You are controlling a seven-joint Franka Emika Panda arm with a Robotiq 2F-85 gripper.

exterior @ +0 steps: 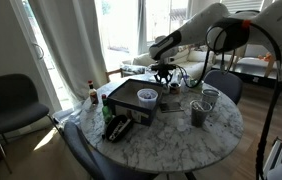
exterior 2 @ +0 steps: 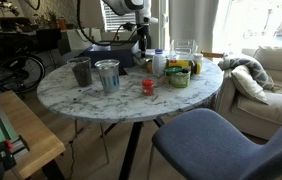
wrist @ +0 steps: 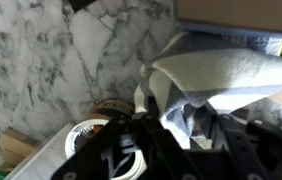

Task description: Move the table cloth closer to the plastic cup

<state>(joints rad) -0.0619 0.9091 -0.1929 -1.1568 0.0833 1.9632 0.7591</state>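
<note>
The table cloth (wrist: 221, 72) is a white-grey cloth, bunched and draped between my fingers in the wrist view. My gripper (wrist: 184, 118) is closing on its fold, just above the marble table top. In both exterior views the gripper (exterior: 163, 76) (exterior 2: 139, 37) hangs low over the far part of the round table. The clear plastic cup (exterior: 210, 98) (exterior 2: 107, 75) stands upright beside a dark cup (exterior: 198, 113) (exterior 2: 81, 72), well away from the gripper. The cloth itself is hard to make out in the exterior views.
A dark box (exterior: 129, 100) carries a white bowl (exterior: 147, 96). A black remote (exterior: 116, 127) and a bottle (exterior: 92, 93) are nearby. A small red cup (exterior 2: 148, 87), green bowl (exterior 2: 178, 77) and glass jar (exterior 2: 184, 50) crowd the table. Chairs (exterior 2: 216, 140) surround it.
</note>
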